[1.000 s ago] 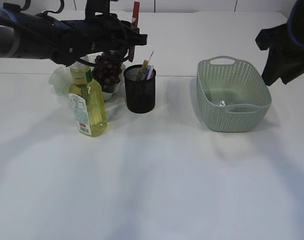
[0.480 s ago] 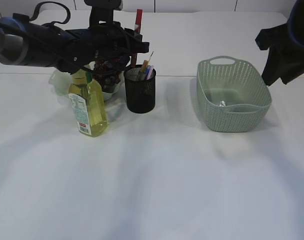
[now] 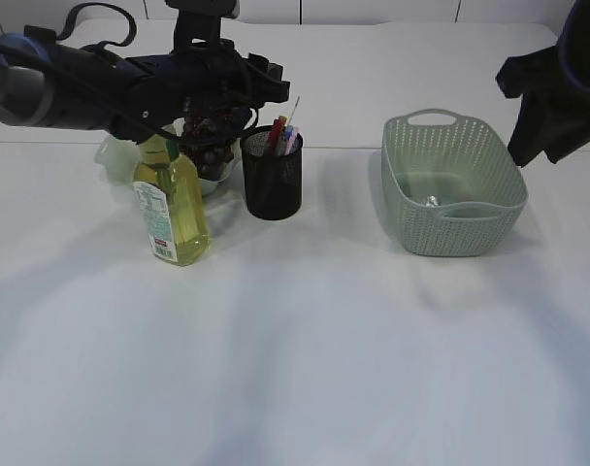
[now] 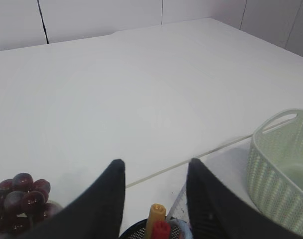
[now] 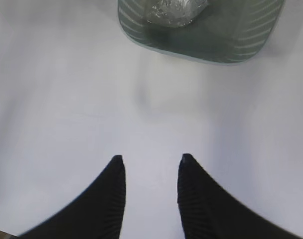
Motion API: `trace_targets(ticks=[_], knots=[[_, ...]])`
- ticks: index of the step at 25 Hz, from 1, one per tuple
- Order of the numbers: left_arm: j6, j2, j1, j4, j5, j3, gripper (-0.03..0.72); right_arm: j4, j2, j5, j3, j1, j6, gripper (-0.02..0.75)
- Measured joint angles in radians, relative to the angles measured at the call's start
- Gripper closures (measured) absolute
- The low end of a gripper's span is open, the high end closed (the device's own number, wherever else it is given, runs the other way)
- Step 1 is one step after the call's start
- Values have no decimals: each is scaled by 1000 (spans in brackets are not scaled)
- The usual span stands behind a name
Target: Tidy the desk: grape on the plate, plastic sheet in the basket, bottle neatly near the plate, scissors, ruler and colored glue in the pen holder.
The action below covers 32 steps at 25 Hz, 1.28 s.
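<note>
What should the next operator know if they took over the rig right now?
Left gripper: open and empty, above the pen holder.
Right gripper: open and empty, over bare table near the basket.
Done: grapes on the plate; crumpled plastic sheet in the basket; bottle upright in front of the plate; a red-capped item and other sticks stand in the pen holder.
Left: I cannot tell whether scissors, ruler and glue are all in; check, then pull both arms back.

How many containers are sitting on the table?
3, not counting the plate. A yellow bottle stands at the left, a black mesh pen holder just right of it, and a green basket at the right. Others may be hidden behind the arm.
</note>
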<state>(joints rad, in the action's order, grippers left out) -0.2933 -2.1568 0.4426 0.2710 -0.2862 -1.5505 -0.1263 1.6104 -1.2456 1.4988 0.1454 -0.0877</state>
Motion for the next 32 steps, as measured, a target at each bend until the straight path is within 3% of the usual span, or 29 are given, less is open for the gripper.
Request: trace_targets(ticks=[7,13,20,26,32], knots=[[2,5,0,0,77,0,390,0,0,0,0,0,-3,443],[2,92,0,-38,343,0,438,2,0,0,0,0,-7,443],[2,267,0,-137,686,0,444,30,-4,0,0,0,-7,443],[-5,428,-11,-150,921,0,445,41,-82,0,-2,0,4,442],[-22,521,-75,-130,1119,0,372,135,-198,0,-5,0,70,409]])
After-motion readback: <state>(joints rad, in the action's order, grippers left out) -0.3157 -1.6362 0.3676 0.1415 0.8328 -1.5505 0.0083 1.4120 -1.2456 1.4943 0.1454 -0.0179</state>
